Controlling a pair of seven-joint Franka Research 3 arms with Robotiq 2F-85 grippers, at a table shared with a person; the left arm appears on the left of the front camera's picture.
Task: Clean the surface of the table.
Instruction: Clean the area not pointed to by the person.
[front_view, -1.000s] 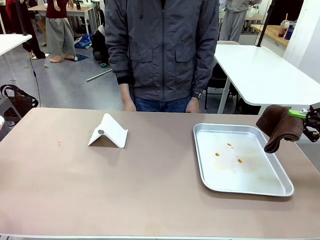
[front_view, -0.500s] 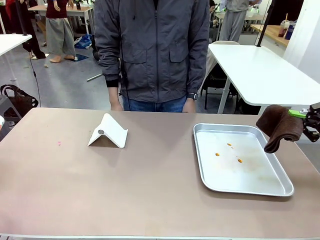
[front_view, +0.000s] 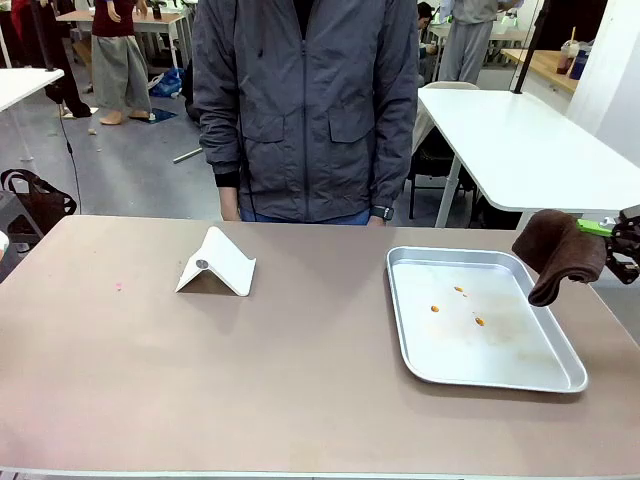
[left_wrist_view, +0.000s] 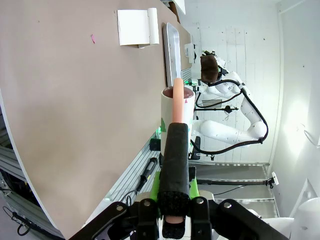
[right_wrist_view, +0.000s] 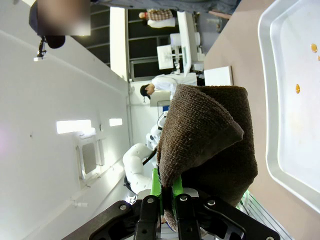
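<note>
Brown cloth (front_view: 560, 255) pinched in right gripper (front_view: 590, 228) above table (front_view: 300, 380) right edge | left gripper (left_wrist_view: 177, 132) closed, on black handle | lower flat; skirt tray (front_view: 393, 300); wipe toward pink speck (front_view: 118, 286)

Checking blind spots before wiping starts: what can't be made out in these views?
Front view: right gripper cut off by the picture edge, jaws buried in the brown cloth.
Front view: pink speck on the table, too small to identify.
Left wrist view: black handle in left gripper covers part of the white thing beyond it.
</note>
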